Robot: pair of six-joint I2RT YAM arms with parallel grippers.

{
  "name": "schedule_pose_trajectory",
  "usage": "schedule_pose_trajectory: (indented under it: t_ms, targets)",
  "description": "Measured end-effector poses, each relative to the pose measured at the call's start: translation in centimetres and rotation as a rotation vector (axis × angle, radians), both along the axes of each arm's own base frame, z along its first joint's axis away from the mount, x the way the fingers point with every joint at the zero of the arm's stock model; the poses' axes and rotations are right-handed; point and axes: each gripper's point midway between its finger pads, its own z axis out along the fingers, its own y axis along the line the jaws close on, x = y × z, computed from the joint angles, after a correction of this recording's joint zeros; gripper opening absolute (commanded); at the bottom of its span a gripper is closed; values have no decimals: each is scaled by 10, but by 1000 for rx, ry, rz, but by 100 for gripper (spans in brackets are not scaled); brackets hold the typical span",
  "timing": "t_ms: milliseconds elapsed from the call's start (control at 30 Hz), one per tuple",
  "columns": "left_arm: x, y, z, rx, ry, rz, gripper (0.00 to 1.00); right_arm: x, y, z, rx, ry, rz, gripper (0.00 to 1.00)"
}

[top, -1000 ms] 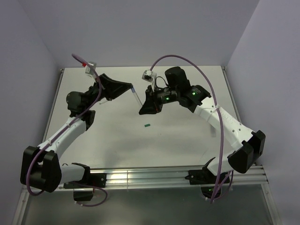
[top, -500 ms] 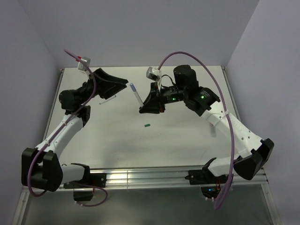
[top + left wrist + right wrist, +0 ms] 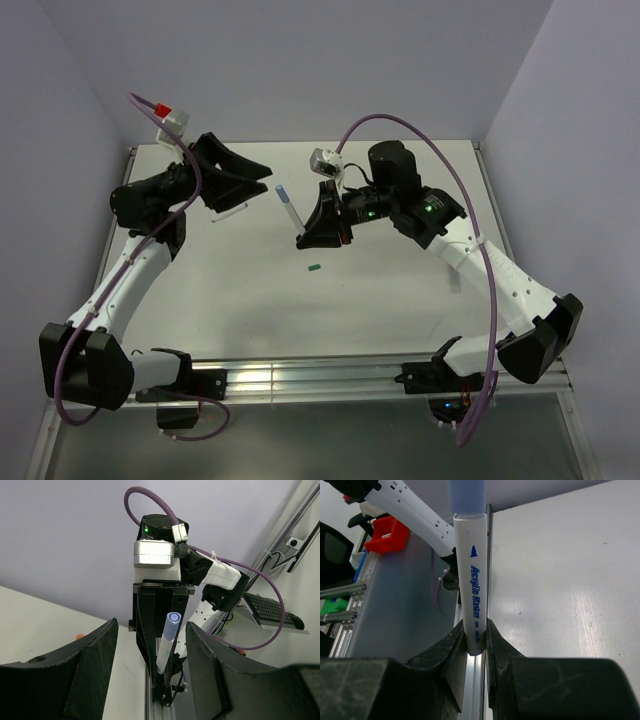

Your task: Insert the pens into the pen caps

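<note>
Marker [image 3: 472, 580], white barrel with blue lettering and pale blue end, pinched by right gripper [image 3: 475, 642]; left gripper [image 3: 150, 650] spread.

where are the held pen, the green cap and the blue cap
held pen [image 3: 472, 590], right wrist view, mid barrel
green cap [image 3: 314, 267], top external view, its middle
blue cap [image 3: 172, 625], left wrist view, its side

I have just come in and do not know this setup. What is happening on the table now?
The right tool is shut on a white pen, held off the table, with the blue cap on its upper end. The left tool stands open and empty, apart from that pen. A green cap lies loose on the table, on no pen yet.
</note>
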Motion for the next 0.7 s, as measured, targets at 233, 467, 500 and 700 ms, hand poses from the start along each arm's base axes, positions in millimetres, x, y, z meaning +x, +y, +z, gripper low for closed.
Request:
schedule_pose_trajectory:
  t_ms: [233, 467, 500, 700]
  targets:
    - [6, -1, -4, -3, 16, -3, 60, -2, 1, -6, 0, 18, 17, 0]
    - [6, -2, -3, -16, 23, -20, 54, 2, 4, -13, -8, 30, 18, 0]
    - [5, -2, -3, -17, 20, -24, 53, 2, 5, -14, -10, 33, 19, 0]
    - [-3, -8, -2, -20, 8, -52, 48, 3, 7, -19, -19, 59, 18, 0]
